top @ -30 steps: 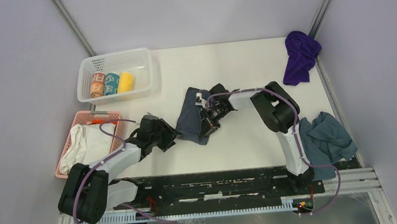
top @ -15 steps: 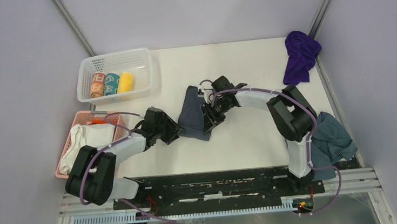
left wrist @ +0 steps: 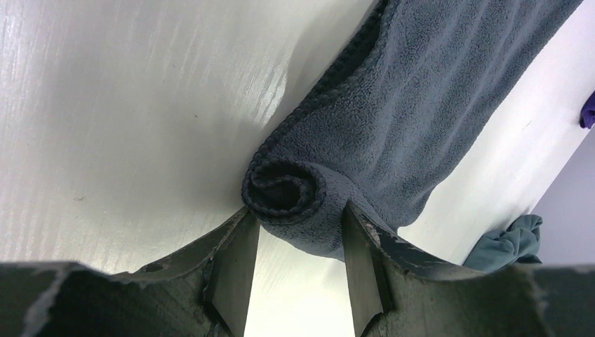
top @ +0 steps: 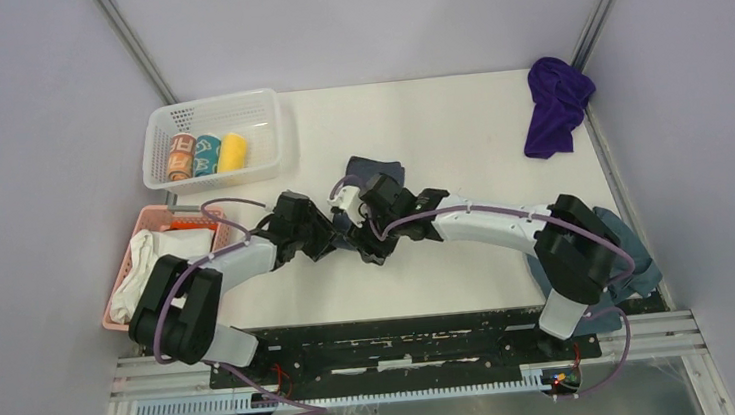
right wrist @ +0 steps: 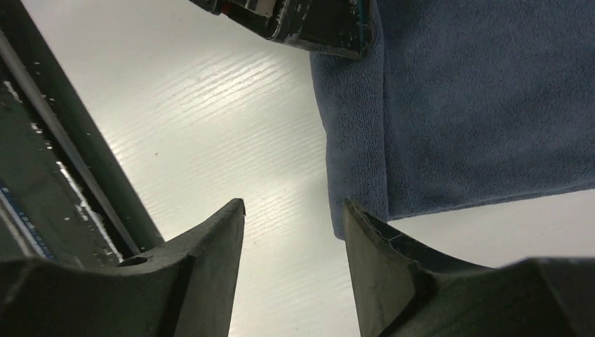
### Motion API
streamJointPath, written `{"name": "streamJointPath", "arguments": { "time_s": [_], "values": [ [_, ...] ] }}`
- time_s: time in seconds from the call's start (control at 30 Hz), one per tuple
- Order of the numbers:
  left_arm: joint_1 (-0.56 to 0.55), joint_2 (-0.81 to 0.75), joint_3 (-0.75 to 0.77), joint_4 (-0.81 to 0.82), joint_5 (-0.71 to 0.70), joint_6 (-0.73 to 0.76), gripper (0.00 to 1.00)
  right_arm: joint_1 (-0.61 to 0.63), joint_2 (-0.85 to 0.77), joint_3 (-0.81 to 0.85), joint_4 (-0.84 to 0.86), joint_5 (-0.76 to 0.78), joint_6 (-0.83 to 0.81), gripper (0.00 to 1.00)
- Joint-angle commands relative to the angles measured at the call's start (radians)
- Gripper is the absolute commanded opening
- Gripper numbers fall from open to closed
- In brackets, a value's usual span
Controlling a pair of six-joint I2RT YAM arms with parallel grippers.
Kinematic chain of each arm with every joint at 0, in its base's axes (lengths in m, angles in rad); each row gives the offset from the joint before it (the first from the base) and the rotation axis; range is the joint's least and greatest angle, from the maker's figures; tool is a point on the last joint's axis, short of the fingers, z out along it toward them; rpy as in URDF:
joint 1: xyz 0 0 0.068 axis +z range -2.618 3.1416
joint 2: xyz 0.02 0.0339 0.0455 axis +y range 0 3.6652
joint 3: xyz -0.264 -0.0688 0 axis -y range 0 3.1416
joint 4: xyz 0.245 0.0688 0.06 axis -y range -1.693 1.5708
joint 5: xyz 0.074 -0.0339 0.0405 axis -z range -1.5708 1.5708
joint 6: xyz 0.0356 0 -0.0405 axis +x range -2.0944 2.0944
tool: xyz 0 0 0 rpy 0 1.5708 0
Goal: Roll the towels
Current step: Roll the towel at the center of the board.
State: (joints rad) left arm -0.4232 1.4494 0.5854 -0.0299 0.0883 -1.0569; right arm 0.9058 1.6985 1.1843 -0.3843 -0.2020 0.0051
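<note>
The right end effector (right wrist: 291,210) had just spread and let go of the grey towel (left wrist: 421,105), leaving the left end effector (left wrist: 298,210) pinching its started roll.

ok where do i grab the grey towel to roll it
Pinch the rolled end of the grey towel across the coil, coming from its spiral face, where the left gripper sits. The coil is small and loose; the rest lies flat on the table.
</note>
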Motion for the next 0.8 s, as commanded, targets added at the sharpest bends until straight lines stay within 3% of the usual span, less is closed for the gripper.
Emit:
{"name": "streamJointPath", "arguments": {
  "time_s": [0.0, 0.53, 0.77],
  "values": [
    [-0.005, 0.045, -0.001, -0.102, -0.07, 0.077, 0.55, 0.026, 0.029, -0.004, 0.067, 0.148, -0.087, 0.62],
    [-0.005, 0.098, 0.047, -0.123, -0.086, 0.121, 0.55, 0.042, 0.172, 0.006, -0.031, 0.303, -0.126, 0.62],
    [-0.002, 0.144, 0.063, -0.122, -0.082, 0.137, 0.55, 0.045, 0.234, 0.017, -0.071, 0.336, -0.131, 0.54]
  ]
}}
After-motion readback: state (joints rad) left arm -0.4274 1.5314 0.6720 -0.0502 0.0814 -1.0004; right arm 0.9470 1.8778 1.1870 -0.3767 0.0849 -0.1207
